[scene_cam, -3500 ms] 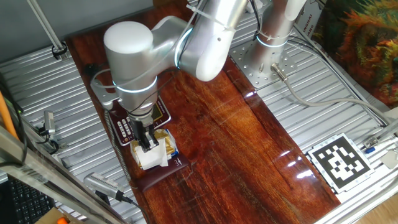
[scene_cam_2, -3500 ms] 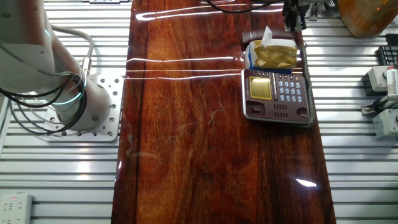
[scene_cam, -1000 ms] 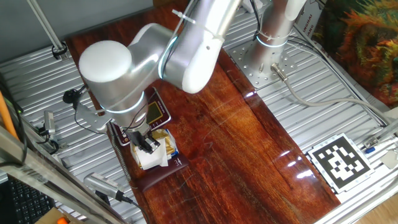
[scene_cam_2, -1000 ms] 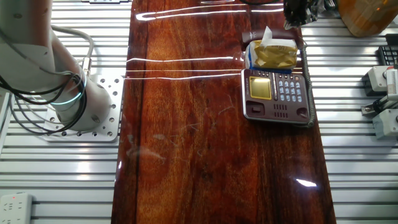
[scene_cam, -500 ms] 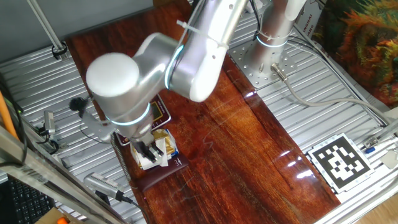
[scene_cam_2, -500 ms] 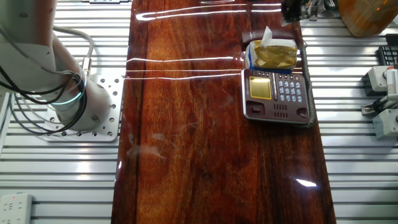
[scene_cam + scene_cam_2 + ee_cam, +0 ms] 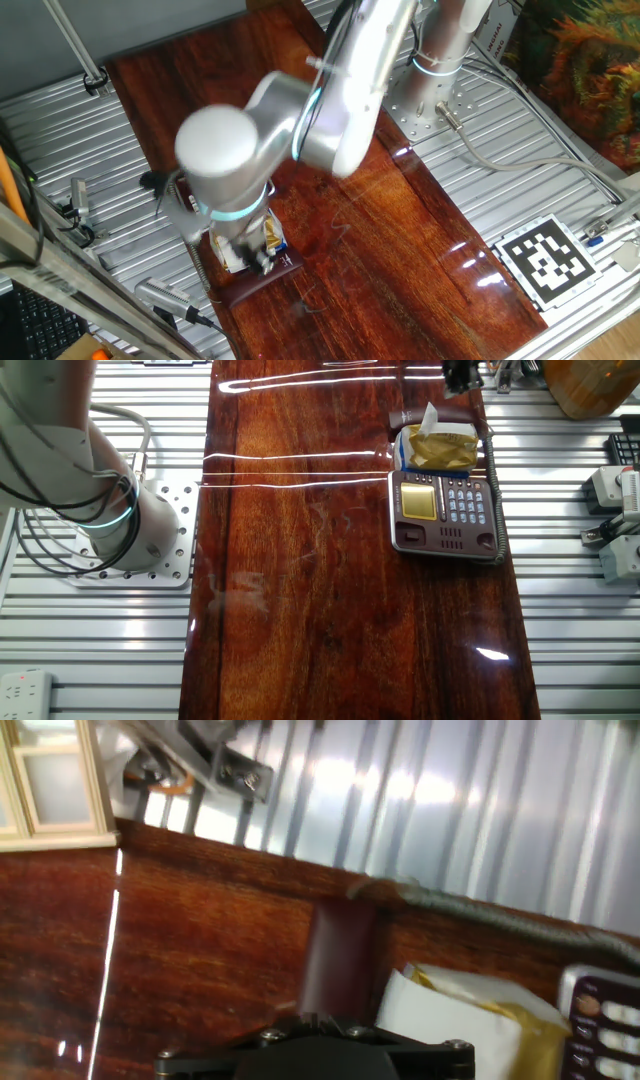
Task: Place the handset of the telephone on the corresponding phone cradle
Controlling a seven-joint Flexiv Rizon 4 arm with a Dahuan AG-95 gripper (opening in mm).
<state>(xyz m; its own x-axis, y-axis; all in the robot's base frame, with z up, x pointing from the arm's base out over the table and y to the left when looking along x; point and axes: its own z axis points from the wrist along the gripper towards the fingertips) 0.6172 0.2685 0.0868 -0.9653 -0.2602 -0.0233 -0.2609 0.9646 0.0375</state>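
Bright, even light falls from overhead. The polished desk [image 7: 340, 560] throws white glare streaks across its far end, beyond the phone [image 7: 444, 510], and a small glint near its front corner. In one fixed view the arm [image 7: 300, 130] is smeared by motion blur, while the desk around it stays sharp. The hand view is soft all over: the handset [image 7: 340, 960] and cord [image 7: 520, 925] are blurred, the metal slats behind them washed out, and the dark pincer base at the bottom edge is out of focus.
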